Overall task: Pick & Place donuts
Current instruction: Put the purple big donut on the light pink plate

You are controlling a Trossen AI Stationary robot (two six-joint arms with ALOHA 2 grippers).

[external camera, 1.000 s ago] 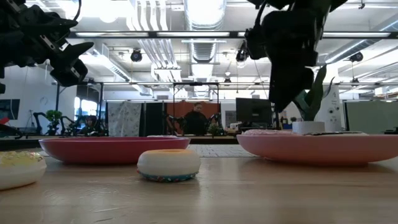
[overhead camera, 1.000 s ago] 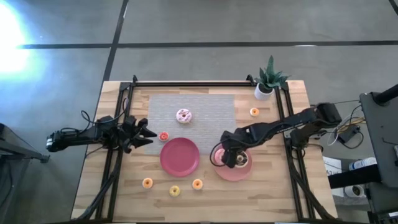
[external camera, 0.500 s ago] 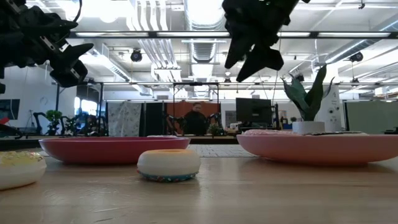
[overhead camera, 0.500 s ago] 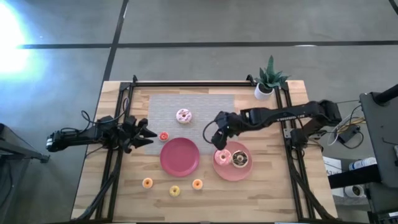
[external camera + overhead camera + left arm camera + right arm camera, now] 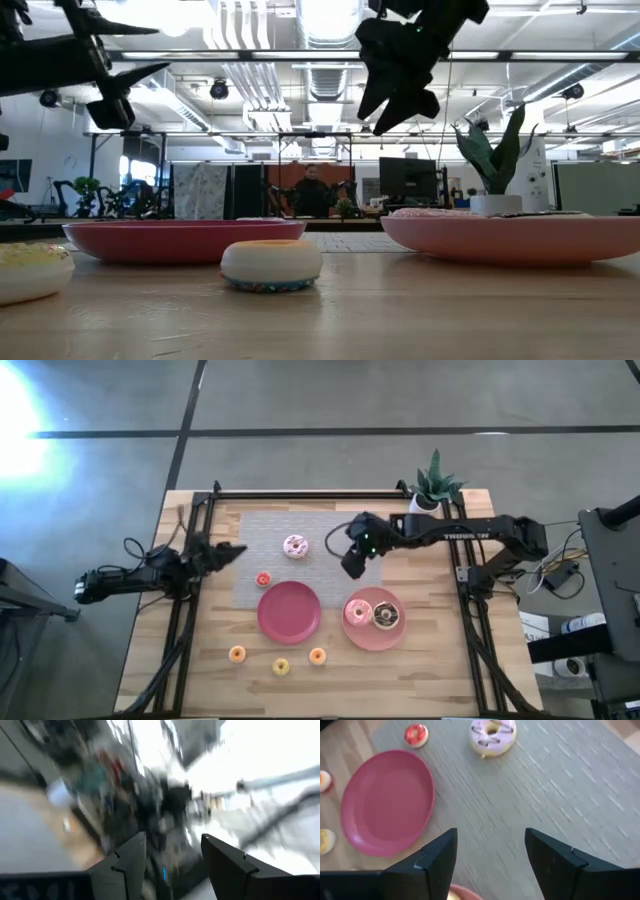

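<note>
My right gripper [image 5: 352,563] [image 5: 490,837] hovers open and empty over the grey mat [image 5: 325,535], just right of the white-pink sprinkled donut [image 5: 295,546] [image 5: 493,732]. The plain pink donut [image 5: 357,614] and the chocolate donut [image 5: 385,617] lie flat on the right plate [image 5: 372,641]. A red mini donut [image 5: 263,579] sits at the mat's near left corner. Mini donuts [image 5: 237,654], [image 5: 281,667], [image 5: 317,655] lie along the near edge, and another [image 5: 409,540] lies near the plant. My left gripper [image 5: 228,550] [image 5: 173,840] is open and raised at the table's left side.
An empty pink-red plate [image 5: 289,611] sits at the table's centre. A potted plant [image 5: 432,488] stands at the far right corner. Dark frame rails [image 5: 200,560] run along the table's left, far and right sides. A person shows in the room beyond [image 5: 316,190].
My right gripper has risen from the right plate and moved toward the far-left, over the mat; the pink donut now shows lying on that plate beside the chocolate one. My left gripper has lifted, tipped upward and shifted toward the far edge.
</note>
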